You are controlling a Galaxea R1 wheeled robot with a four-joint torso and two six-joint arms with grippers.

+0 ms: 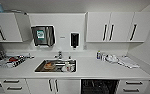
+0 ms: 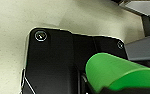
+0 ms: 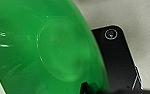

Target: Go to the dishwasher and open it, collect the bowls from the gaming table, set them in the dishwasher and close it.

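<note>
1. Two green things ride with the robot: a green bowl (image 3: 48, 52) looms large in the right wrist view, its underside toward the camera, and a green rounded piece (image 2: 111, 72) shows in the left wrist view. Whether the jaws of either arm grip them, or how wide they stand, I cannot tell.
2. Ahead, the dishwasher (image 1: 99, 86) sits under the surface (image 1: 103, 70), right of the sink (image 1: 56, 66); its opening looks dark with racks showing, so it appears already open.
3. Judged from this, the step in hand is bringing the bowls to the dishwasher. Doing it well likely means squaring up to that dark opening, keeping each bowl level, and lowering it into a rack slot, not onto the surface.
4. Around it: white cabinet doors (image 1: 53, 86) to its left, drawers (image 1: 133, 86) to its right, a dish rack (image 1: 8, 61) far left, a bottle (image 1: 98, 55) and cloths (image 1: 127, 61) on the surface above.
5. Nothing visible blocks the opening; the surface's edge overhangs it, which may crowd a high approach.
</note>
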